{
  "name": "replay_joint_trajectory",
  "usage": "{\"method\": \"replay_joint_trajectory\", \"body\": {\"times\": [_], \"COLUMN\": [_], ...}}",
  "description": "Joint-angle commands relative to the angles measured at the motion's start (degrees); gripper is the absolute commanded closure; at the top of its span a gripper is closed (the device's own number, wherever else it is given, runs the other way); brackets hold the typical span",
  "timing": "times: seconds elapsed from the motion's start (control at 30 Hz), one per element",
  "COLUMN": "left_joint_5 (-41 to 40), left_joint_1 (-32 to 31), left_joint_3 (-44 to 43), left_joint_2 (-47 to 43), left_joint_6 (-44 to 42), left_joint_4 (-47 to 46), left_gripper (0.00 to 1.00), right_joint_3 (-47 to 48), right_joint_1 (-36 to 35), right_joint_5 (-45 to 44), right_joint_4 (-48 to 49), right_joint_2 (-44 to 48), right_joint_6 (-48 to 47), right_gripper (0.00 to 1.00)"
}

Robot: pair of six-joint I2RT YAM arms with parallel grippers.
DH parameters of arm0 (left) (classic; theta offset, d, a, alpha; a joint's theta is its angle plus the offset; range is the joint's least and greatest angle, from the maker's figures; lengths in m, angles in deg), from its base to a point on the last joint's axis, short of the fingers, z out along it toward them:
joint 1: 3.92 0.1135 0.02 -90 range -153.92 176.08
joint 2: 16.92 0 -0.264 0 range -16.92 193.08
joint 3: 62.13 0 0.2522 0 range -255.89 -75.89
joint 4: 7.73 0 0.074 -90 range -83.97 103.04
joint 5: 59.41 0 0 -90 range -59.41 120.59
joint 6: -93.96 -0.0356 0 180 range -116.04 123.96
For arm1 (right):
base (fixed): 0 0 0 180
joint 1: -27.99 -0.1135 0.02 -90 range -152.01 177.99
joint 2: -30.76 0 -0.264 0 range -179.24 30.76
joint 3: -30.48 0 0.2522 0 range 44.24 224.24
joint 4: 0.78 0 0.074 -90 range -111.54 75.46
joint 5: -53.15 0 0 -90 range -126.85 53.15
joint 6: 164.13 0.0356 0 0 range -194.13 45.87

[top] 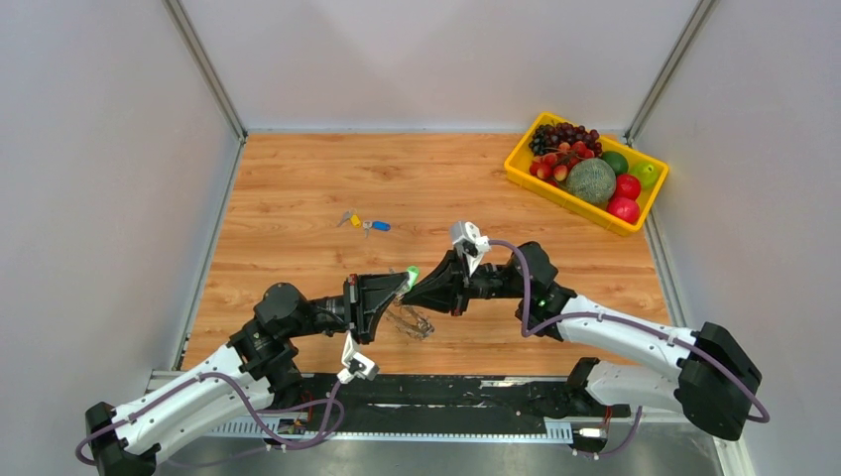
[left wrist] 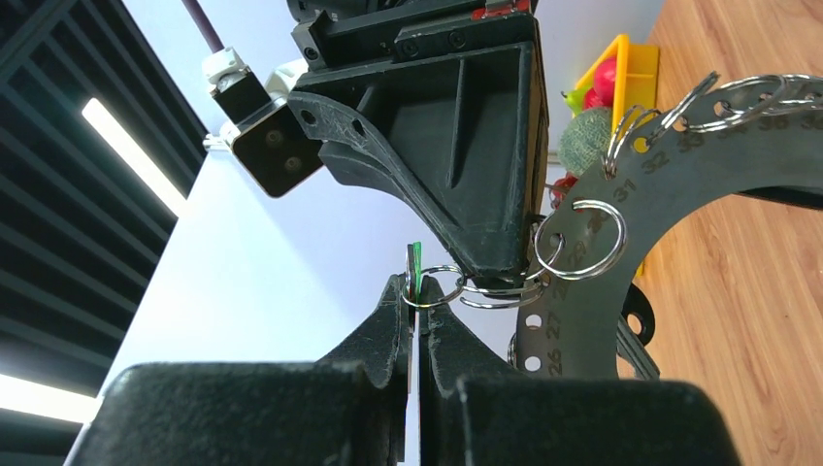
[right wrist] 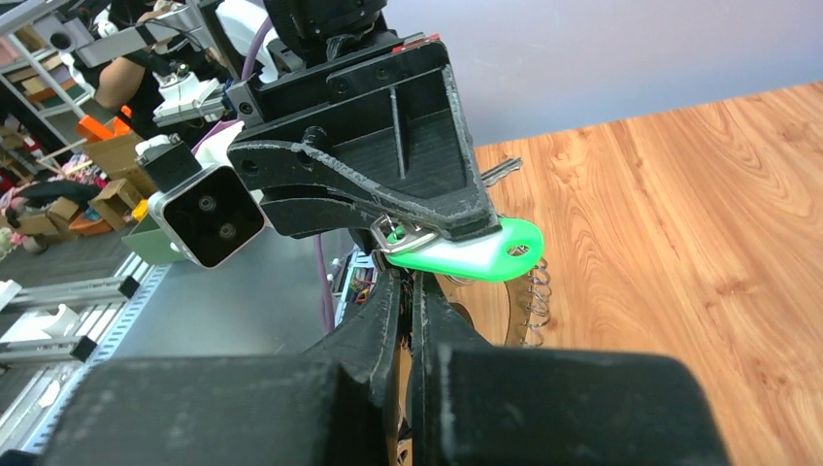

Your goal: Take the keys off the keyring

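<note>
Wood tabletop [top: 298,188], pale walls [top: 426,59], loose keys [top: 363,223]

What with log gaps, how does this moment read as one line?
left fingers: shut on green tag | right fingers: shut on split ring | keyring: lifted

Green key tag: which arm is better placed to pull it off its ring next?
Left, probably. The left gripper is shut on the green tag, so it can draw it away, while the right gripper pinches the split ring beside it, apparently bracing it.
</note>
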Motion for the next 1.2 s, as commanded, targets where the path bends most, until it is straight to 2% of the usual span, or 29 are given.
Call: {"method": "replay_joint_trajectory", "body": {"times": [0.0, 0.33, 0.57, 0.87, 1.03, 1.07, 1.17], "left_joint_5": [-0.4, 0.0, -0.4, -2.6, -2.1, -1.9, -1.0], "left_joint_1": [0.2, 0.2, 0.2, 0.2, 0.2, 0.2, 0.2], "left_joint_3": [-0.4, -0.9, -1.0, -0.4, -0.3, -0.3, -0.5], "left_joint_2": [-1.1, 0.1, 1.1, 2.0, 1.6, 1.6, 1.5], "left_joint_6": [0.4, -1.7, -2.4, -2.4, -1.2, -1.2, -1.0], "left_joint_4": [-6.3, -3.8, -2.5, -3.4, -4.2, -4.2, -4.2], "left_gripper": [1.00, 1.00, 1.00, 1.00, 1.00, 1.00, 1.00], "right_joint_3": [-0.6, 1.0, -3.2, -5.4, -5.1, -5.4, -4.9], "right_joint_1": [0.0, 1.6, 1.6, 1.2, 0.5, 0.4, 0.4], "right_joint_5": [-3.0, -10.5, -13.6, -12.6, -10.9, -10.5, -8.9], "right_joint_4": [-5.1, -11.3, -0.7, 3.1, -1.7, -1.8, -3.8], "right_joint_2": [2.8, 5.2, 6.5, 6.8, 7.2, 7.5, 7.8], "right_joint_6": [3.0, 7.2, 14.4, 16.9, 8.3, 7.1, 3.4], "right_gripper": [1.00, 1.00, 1.00, 1.00, 0.73, 0.70, 0.70]}}
